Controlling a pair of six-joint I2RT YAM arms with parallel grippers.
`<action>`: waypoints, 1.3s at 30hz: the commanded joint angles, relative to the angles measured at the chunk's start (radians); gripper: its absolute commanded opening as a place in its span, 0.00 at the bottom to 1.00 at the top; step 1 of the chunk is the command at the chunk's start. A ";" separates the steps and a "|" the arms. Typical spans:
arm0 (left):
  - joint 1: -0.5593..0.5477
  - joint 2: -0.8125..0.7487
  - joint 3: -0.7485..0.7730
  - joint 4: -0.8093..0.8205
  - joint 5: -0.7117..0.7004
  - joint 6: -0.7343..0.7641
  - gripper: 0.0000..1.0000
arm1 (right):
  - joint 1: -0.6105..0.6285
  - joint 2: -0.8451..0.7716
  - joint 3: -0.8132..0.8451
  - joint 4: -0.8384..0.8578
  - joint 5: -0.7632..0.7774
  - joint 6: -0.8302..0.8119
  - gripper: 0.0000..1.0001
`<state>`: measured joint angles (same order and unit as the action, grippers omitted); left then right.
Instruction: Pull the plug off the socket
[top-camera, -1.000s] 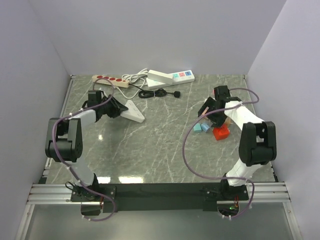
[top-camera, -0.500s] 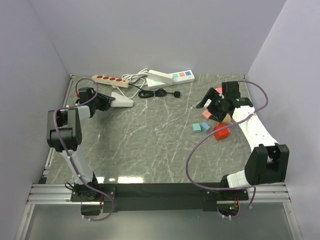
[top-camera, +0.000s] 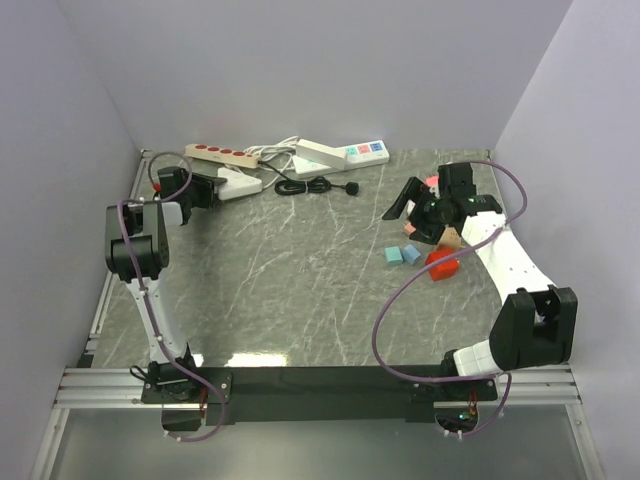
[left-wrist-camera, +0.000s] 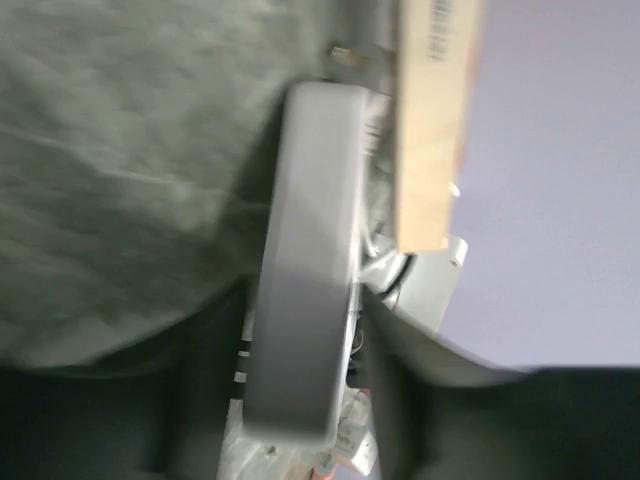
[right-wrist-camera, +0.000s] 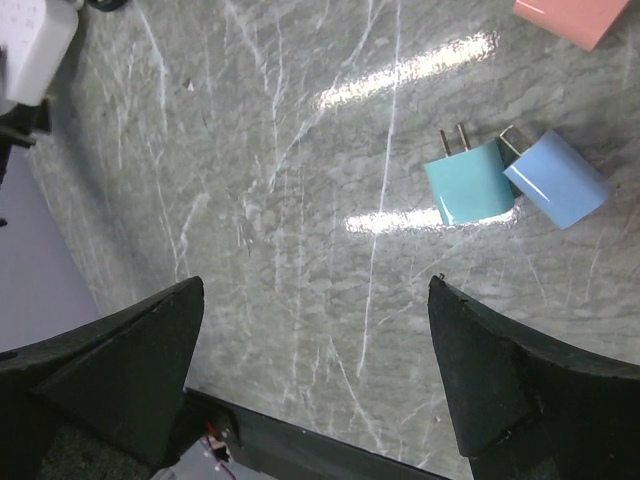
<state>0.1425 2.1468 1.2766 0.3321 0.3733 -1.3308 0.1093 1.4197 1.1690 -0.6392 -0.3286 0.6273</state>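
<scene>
The small black plug (top-camera: 352, 188) lies on the table at the end of its coiled thin black cord (top-camera: 305, 186), just in front of the white power strip with coloured switches (top-camera: 340, 153) and in no socket that I can see. My left gripper (top-camera: 222, 185) reaches to the back left, opening around a plain white power strip (top-camera: 242, 183). In the left wrist view this white strip (left-wrist-camera: 305, 260) fills the gap between my left gripper's (left-wrist-camera: 300, 340) dark fingers. My right gripper (top-camera: 410, 207) hangs open above the table (right-wrist-camera: 315, 285) by the adapters, right of the plug.
A beige strip with red sockets (top-camera: 220, 155) lies against the back wall beside the plain white strip. Teal (right-wrist-camera: 470, 185), blue (right-wrist-camera: 557, 178) and pink (right-wrist-camera: 570, 15) adapters lie under my right arm, with a red block (top-camera: 443, 264) nearby. Walls close off the left, back and right.
My left arm has swung the white strip from the table's left middle to the back left, beside the beige strip. My right gripper has lifted and moved left, away from the adapters.
</scene>
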 joint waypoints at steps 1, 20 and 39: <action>0.003 0.055 -0.006 -0.058 -0.045 -0.036 0.58 | 0.012 0.012 0.043 0.006 -0.038 -0.034 0.99; 0.006 -0.506 -0.289 -0.240 0.119 0.261 0.91 | 0.024 -0.137 0.035 0.049 -0.130 -0.115 1.00; 0.002 -1.341 -0.477 -0.694 0.286 0.634 0.96 | 0.024 -0.738 -0.273 0.006 -0.113 -0.037 1.00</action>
<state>0.1463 0.8646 0.8200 -0.2779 0.5961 -0.7582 0.1287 0.7856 0.9207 -0.6224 -0.4534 0.5575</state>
